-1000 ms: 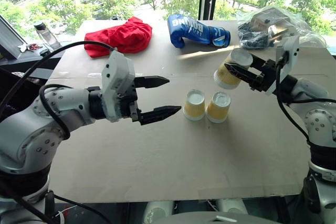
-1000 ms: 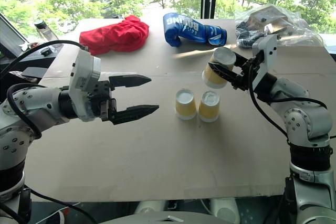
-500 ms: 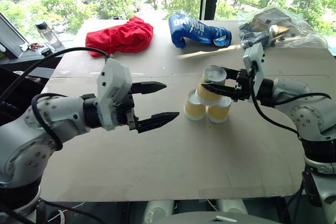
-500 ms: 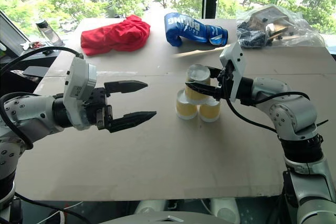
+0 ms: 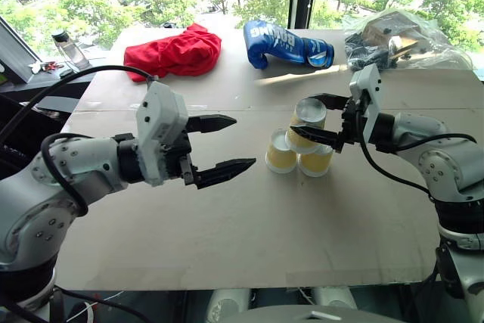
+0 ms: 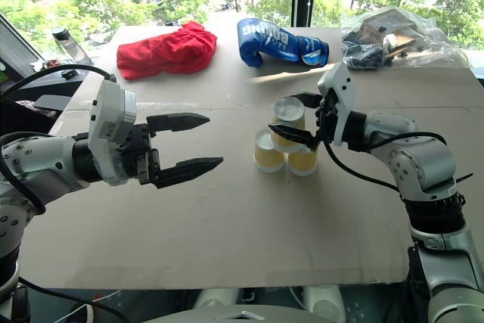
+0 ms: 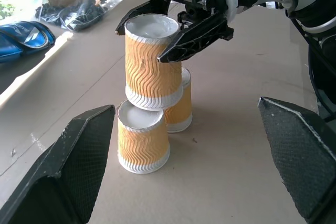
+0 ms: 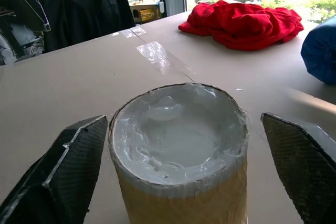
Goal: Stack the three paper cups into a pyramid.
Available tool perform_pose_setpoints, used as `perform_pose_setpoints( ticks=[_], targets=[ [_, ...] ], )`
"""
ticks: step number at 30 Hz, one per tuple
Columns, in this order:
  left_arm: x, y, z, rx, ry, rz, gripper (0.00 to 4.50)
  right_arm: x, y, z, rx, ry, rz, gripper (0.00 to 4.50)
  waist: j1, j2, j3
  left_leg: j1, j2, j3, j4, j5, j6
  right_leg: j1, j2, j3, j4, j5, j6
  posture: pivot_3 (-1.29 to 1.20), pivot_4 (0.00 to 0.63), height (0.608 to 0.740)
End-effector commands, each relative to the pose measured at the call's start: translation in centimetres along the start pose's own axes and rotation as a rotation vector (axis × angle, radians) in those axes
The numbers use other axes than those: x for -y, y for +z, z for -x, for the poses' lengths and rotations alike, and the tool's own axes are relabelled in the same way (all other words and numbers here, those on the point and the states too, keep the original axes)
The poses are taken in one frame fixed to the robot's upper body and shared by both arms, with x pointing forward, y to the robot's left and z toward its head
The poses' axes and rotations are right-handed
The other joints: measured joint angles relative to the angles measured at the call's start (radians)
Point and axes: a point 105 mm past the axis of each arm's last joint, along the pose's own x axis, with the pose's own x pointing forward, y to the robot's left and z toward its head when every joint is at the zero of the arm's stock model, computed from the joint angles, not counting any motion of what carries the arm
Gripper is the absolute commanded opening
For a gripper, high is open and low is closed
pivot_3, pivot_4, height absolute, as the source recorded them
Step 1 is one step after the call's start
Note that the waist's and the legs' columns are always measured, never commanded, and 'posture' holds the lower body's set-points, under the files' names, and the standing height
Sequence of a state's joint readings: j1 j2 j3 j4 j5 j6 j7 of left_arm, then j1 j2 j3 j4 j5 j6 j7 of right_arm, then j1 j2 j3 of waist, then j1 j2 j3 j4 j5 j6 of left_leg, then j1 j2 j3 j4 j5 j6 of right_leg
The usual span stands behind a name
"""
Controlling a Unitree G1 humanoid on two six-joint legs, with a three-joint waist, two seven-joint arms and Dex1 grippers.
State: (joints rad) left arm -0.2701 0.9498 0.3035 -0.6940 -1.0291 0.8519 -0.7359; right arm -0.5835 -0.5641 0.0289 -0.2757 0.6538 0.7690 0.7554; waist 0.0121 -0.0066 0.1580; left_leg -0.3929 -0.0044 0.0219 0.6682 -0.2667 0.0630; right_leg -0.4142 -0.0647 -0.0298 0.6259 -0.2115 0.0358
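Observation:
Two of the three paper cups (image 5: 280, 153) (image 5: 316, 160), tan with ribbed sides, stand upside down and side by side on the brown table (image 5: 227, 225). The last cup (image 5: 305, 122) rests on top of them, also white base up, making the pyramid (image 7: 152, 93). My right gripper (image 5: 305, 115) is open, with one finger on each side of the top cup and a gap to both in the right wrist view. My left gripper (image 5: 243, 141) hovers open to the left of the stack, holding nothing.
At the table's far side lie a red cloth (image 5: 174, 51), a blue boxing glove (image 5: 286, 45) and a clear plastic bag of items (image 5: 393, 39). A bottle (image 5: 66, 51) stands off the far left corner.
My right gripper carried the cup left and down onto the two standing cups, then opened and let it go. The left gripper stayed where it was.

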Motion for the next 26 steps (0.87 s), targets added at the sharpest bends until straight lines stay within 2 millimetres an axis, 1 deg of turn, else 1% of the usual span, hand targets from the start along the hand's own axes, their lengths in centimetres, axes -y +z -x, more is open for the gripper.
perform_pose_setpoints(
  ticks=[1,3,7,9,11,13,15,16,17,18,19,21,23,26],
  targets=[
    [0.1,0.5,0.2,0.013,-0.003,-0.033,4.50,-0.7,1.7,0.7,0.058,0.018,0.013,4.42,0.000,0.000,0.000,0.000,0.000,0.000,0.000,0.000,0.000,0.000,0.000,0.000,0.000,0.000,0.000,0.00,0.150,0.740],
    [0.1,0.4,0.2,0.012,-0.004,-0.031,4.50,-0.6,1.9,1.3,0.063,0.015,0.009,4.42,0.000,0.000,0.000,0.000,0.000,0.000,0.000,0.000,0.000,0.000,0.000,0.000,0.000,0.000,0.000,0.00,0.150,0.740],
    [0.3,-0.1,0.8,0.014,-0.001,0.004,4.50,-0.7,2.0,3.9,0.072,0.015,0.000,4.42,0.003,0.000,0.000,-0.001,0.000,0.000,0.000,0.000,0.000,0.000,-0.001,0.000,0.000,0.000,0.000,0.00,0.150,0.740],
    [0.2,-0.3,1.4,0.100,0.021,0.099,4.50,-1.2,2.4,5.4,0.122,0.025,0.006,4.42,0.002,0.000,0.000,-0.001,0.000,0.000,0.000,0.000,0.000,0.000,-0.003,0.000,-0.001,0.000,0.000,0.00,0.150,0.740],
    [0.8,-3.1,2.5,0.020,0.045,0.171,4.50,-1.5,1.8,7.1,0.158,0.002,-0.003,4.42,-0.002,-0.001,0.000,-0.001,0.000,0.000,0.000,-0.001,0.001,0.000,-0.006,0.000,-0.001,0.000,0.000,0.00,0.150,0.740],
    [1.2,-5.7,3.5,-0.040,0.090,0.258,4.50,-1.6,-0.1,8.8,0.130,-0.052,-0.019,4.42,-0.002,-0.001,0.000,0.000,0.001,0.000,-0.002,-0.001,0.001,0.000,-0.006,0.000,-0.001,0.001,0.002,0.00,0.150,0.740],
    [0.3,-9.0,4.0,-0.025,0.247,0.346,4.50,-0.7,-4.6,11.0,0.053,-0.177,-0.025,4.42,0.005,0.001,0.001,0.000,0.001,0.000,-0.003,-0.001,0.001,-0.001,-0.006,-0.001,-0.001,-0.001,-0.002,0.00,0.150,0.740],
    [0.2,-10.9,3.9,-0.061,0.296,0.345,4.50,-0.5,-6.2,11.9,0.040,-0.214,-0.020,4.42,0.008,0.002,0.000,0.000,0.001,0.000,-0.002,-0.001,0.001,0.000,-0.006,-0.001,-0.002,-0.001,-0.002,0.00,0.150,0.740],
    [0.4,-12.1,3.8,-0.088,0.318,0.335,4.50,-0.5,-7.2,12.3,0.035,-0.232,-0.013,4.42,0.010,0.001,-0.001,0.002,0.001,0.000,-0.002,-0.001,0.002,0.002,-0.006,-0.001,-0.002,-0.001,-0.002,0.00,0.150,0.740],
    [0.6,-12.6,3.8,-0.106,0.321,0.320,4.50,-0.6,-7.5,12.5,0.040,-0.236,-0.004,4.42,0.009,0.000,-0.001,0.004,0.000,0.000,-0.002,-0.002,0.002,0.004,-0.006,-0.001,-0.002,-0.001,-0.002,0.00,0.150,0.740],
    [0.5,-13.5,3.6,-0.118,0.345,0.300,4.50,-0.3,-8.3,12.7,0.032,-0.261,-0.002,4.42,0.005,0.001,0.000,0.004,0.000,0.002,-0.002,-0.002,0.002,0.004,-0.006,0.001,-0.002,-0.001,-0.002,0.00,0.150,0.740],
    [0.3,-15.2,3.1,-0.127,0.392,0.279,4.50,-0.3,-10.5,13.4,-0.006,-0.285,0.029,4.42,0.002,0.001,0.000,0.004,0.000,0.003,0.000,-0.002,0.002,0.003,-0.007,0.002,-0.001,-0.001,-0.002,0.00,0.150,0.740],
    [0.2,-16.0,2.5,-0.118,0.406,0.257,4.50,-0.5,-12.4,13.8,-0.055,-0.284,0.050,4.42,0.002,0.000,-0.001,0.006,0.001,0.004,0.000,-0.002,0.002,0.004,-0.007,0.003,-0.001,-0.001,-0.002,0.00,0.150,0.740],
    [-0.2,-16.3,2.0,-0.117,0.417,0.190,4.50,-0.1,-13.4,14.0,-0.044,-0.318,0.044,4.42,0.002,-0.002,-0.002,0.007,0.001,0.004,-0.002,-0.002,0.002,0.004,-0.007,0.002,-0.001,-0.001,-0.002,0.00,0.150,0.740]
  ],
)
